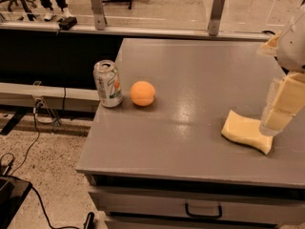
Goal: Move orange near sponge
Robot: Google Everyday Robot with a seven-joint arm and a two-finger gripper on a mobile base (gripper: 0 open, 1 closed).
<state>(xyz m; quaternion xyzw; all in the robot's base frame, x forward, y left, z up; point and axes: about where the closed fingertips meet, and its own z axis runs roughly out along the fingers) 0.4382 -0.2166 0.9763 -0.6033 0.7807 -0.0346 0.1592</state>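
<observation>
The orange (142, 93) is a small round fruit on the left part of the grey table (190, 80), right beside a soda can. The sponge (245, 131) is a pale yellow wavy foam block lying flat near the table's front right. My gripper (275, 122) hangs at the right edge of the view, its tip well above the sponge's right end and far from the orange. It holds nothing that I can see.
A silver soda can (107, 84) stands upright at the table's left edge, just left of the orange. A drawer with a handle (203, 211) sits under the tabletop. Cables lie on the floor at the left. A glass barrier runs behind the table.
</observation>
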